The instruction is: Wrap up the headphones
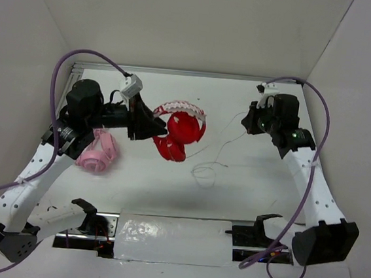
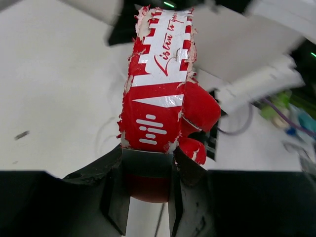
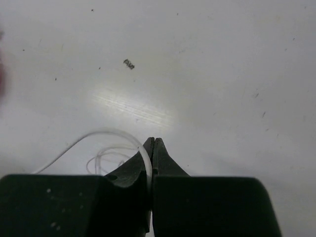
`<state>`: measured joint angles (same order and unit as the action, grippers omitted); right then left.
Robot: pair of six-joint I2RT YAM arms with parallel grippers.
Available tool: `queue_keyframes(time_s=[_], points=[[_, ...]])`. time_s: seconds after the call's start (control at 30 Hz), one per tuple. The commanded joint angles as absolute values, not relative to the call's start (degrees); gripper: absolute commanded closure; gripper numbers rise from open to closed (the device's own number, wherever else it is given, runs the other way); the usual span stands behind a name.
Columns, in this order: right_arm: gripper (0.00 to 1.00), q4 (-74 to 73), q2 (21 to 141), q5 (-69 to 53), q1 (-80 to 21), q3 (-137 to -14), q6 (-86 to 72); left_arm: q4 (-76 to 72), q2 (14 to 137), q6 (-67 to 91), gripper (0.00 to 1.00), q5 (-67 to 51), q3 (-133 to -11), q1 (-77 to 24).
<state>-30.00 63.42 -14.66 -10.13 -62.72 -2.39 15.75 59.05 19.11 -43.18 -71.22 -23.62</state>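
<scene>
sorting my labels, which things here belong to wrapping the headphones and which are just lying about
Part of the job:
red headphones, headband held in the left pincer
white cable, pinched in the right pincer

Just lying about:
pink headphones, untouched

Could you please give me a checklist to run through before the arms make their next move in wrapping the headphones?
1. Left gripper clamped on the red headphones at the headband: ok.
2. Right gripper shut on the white cable: ok, the cable runs in between its closed fingers.
3. Cable free of slack between the two arms: not ok, loose loops lie on the table.
4. Pink headphones clear of the cable: ok, they lie under the left arm, apart from it.
5. Cable turns already on the headband: none visible.
6. Where the cable joins the cup: cannot tell.
</scene>
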Motion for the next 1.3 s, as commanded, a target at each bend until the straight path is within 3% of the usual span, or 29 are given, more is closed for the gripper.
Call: queue_keyframes(time_s=[0.0,0.1,0.3,0.4,0.67,0.93,1.1,1.27], points=[[1.0,-31.4,68.6,-18.9,-8.4,-73.9,7.8,9.1,57.2,12.7,1.0,-64.8,-70.2,-24.6],[1.0,-37.0,75.0,-17.4,-8.3,-85.1,9.6,12.6,57.9,8.3,1.0,-65.4,-69.8,-28.6],[1.0,-46.1,84.1,-14.4,-10.4,-103.7,12.0,16.9,65.9,4.7,1.0,-49.7,-69.4,-40.0],[1.0,-47.9,86.5,-10.2,-14.6,-107.0,12.9,19.2,71.2,3.3,1.0,-40.7,-71.7,-46.3],[1.0,-45.8,80.7,-1.8,-22.4,-103.0,13.8,23.9,82.7,8.1,1.0,-18.1,-74.9,-47.3],[1.0,-46.9,75.9,7.0,-30.2,-99.6,11.6,35.8,94.0,21.0,1.0,-0.6,-85.2,-41.8],[1.0,-45.7,71.0,3.8,-35.1,-95.4,9.9,44.8,99.3,29.9,1.0,10.8,-93.2,-36.4],[1.0,-42.9,66.1,-1.5,-39.5,-90.1,8.9,53.3,104.4,39.5,1.0,15.1,-101.0,-31.3]])
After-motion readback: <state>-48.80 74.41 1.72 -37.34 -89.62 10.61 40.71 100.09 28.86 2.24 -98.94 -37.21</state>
